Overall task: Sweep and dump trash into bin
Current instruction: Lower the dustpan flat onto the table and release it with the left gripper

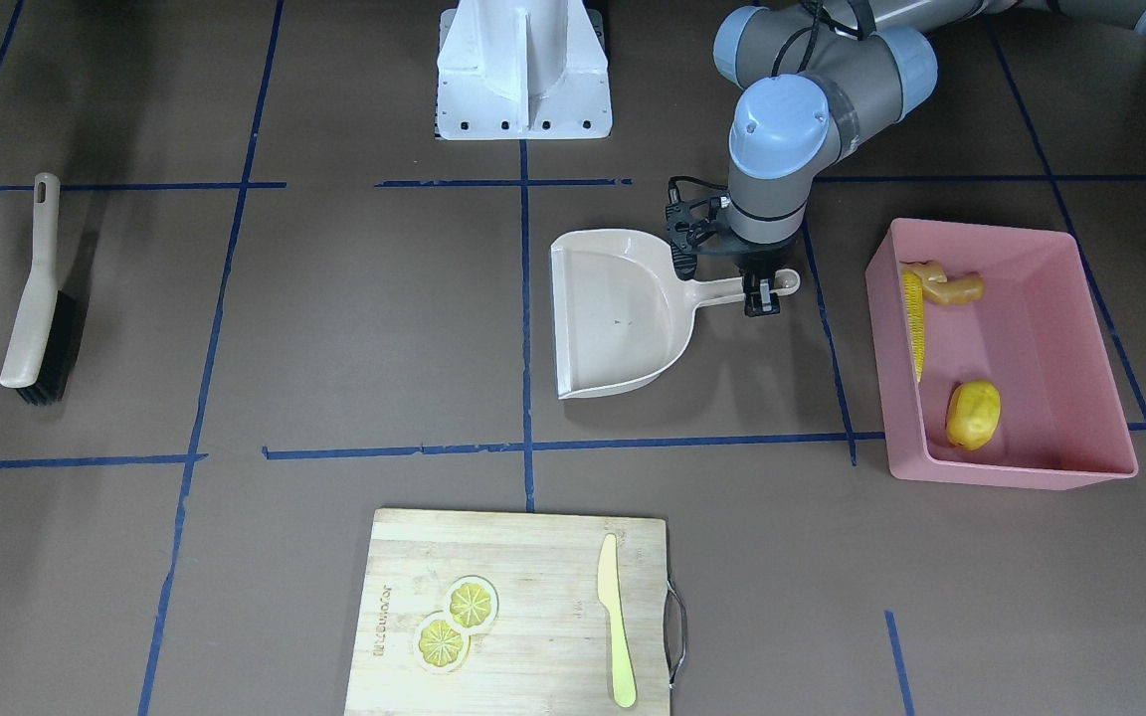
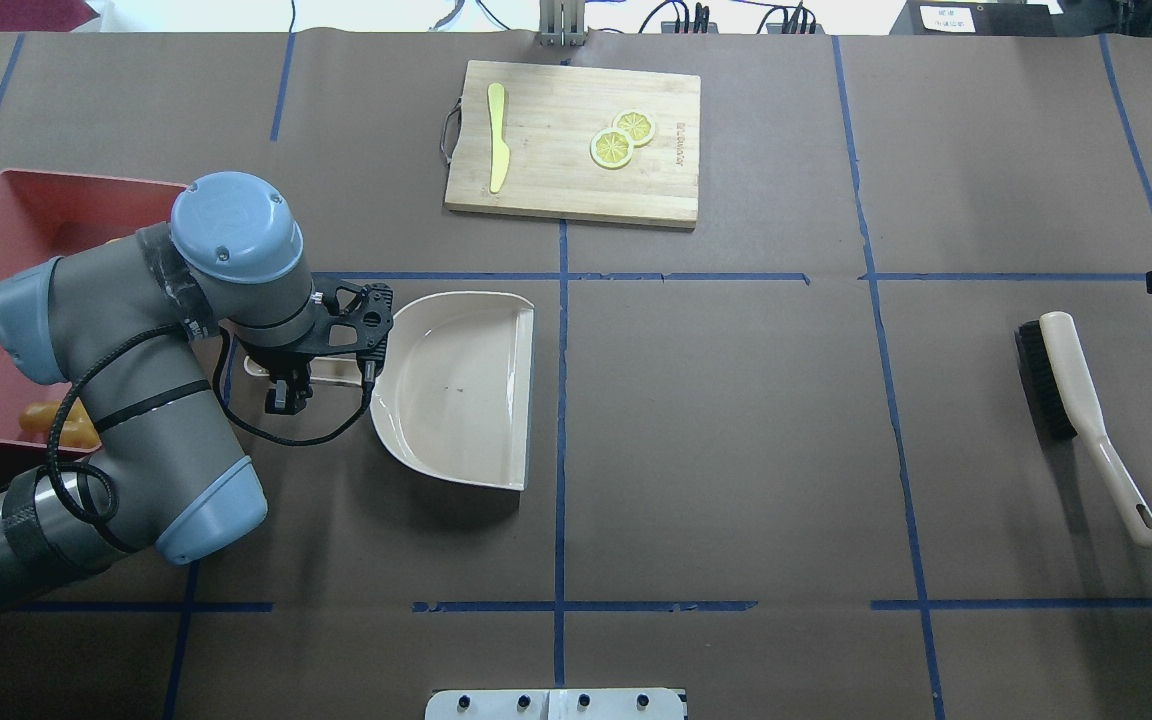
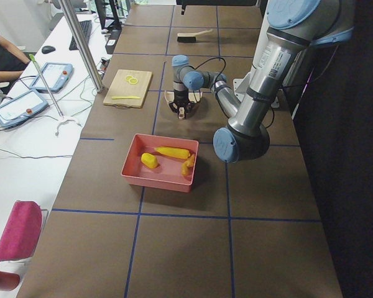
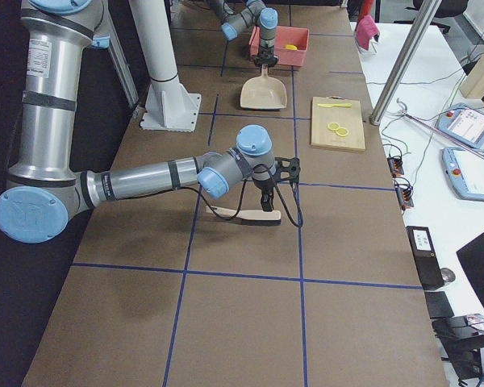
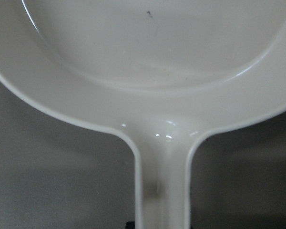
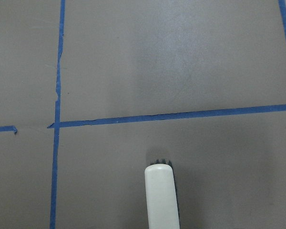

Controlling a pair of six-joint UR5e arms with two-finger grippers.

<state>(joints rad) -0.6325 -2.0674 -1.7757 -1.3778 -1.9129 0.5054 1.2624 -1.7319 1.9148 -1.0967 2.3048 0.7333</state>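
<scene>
Corn (image 1: 916,323), lump (image 1: 973,415) and ginger (image 1: 949,287) lay inside the bin (image 1: 1080,338) near the tabletop's left edge. The left hand (image 1: 761,296) was beside the bin, clamped on the dustpan (image 1: 618,318) handle. Whether the right hand (image 4: 265,197) was apart or together could not be told.

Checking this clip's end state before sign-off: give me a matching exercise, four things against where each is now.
Things:
1. corn cob
2. dustpan
3. brush
4. knife

Places:
A. on the cutting board
B. in the pink bin
C. just above the table, handle in the left pincer
D. on the table, at the end far from the bin

Pairs: 1-B, 2-C, 3-D, 4-A
</scene>
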